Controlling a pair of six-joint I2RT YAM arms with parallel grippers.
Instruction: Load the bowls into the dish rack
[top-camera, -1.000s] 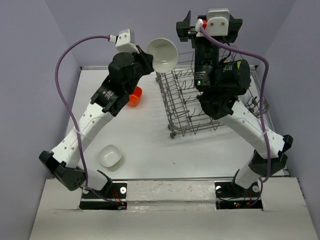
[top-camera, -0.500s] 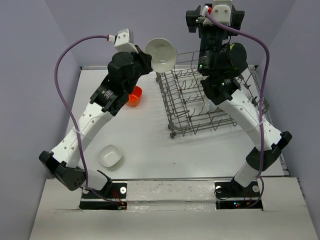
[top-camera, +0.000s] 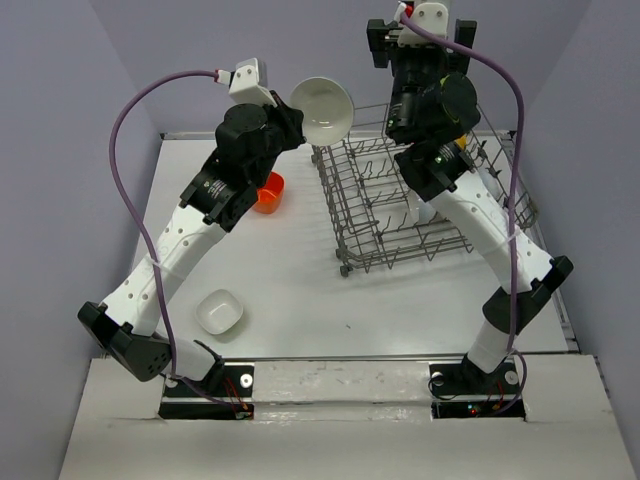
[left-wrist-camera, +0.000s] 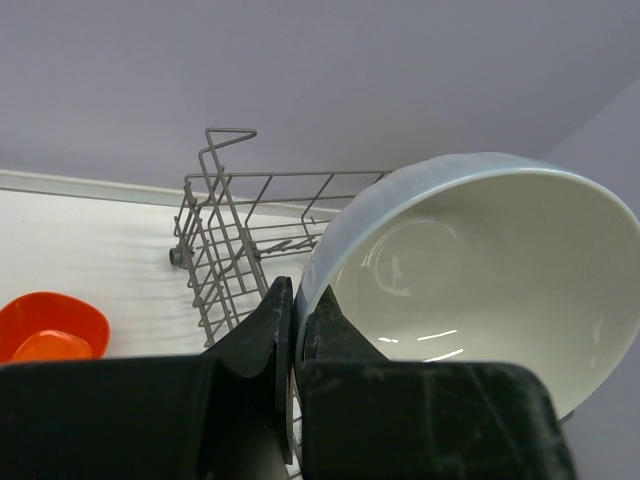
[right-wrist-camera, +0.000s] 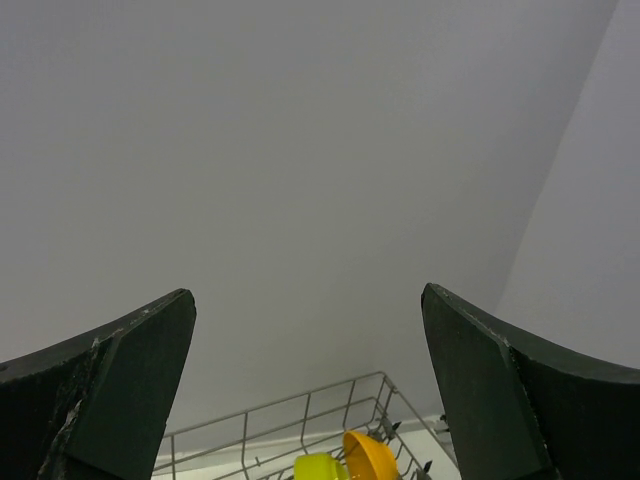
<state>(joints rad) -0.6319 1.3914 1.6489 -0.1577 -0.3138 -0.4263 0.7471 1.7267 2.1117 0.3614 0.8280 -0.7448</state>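
The left fingers (left-wrist-camera: 272, 335) are squeezed shut on the rim of a white bowl (left-wrist-camera: 480, 260). The rim goes down between the 2 fingers, so the bowl sticks out past their tips. I think the bowl is held by its edge so that it hangs tipped on its side. That way it could slide down between the prongs of the dish rack (top-camera: 335, 200).

The bowl is up in the air, just beside the far left corner of the dish rack and higher than its top wires. It does not touch the rack. It has to go over the side wall and down inside.

The right fingers (right-wrist-camera: 110, 390) are wide open with nothing between them. They are held high above the far side of the dish rack. I think they are up there to stay out of the way.

Inside the dish rack, at its far end, sit an orange-yellow bowl (right-wrist-camera: 370, 455) and a lime green bowl (right-wrist-camera: 318, 467), close together.

2 more bowls wait on the bench (top-camera: 300, 290). A red-orange bowl (top-camera: 268, 192) sits to the left of the dish rack. A second white bowl (top-camera: 220, 311) sits well apart from the rack, near the left arm's base.
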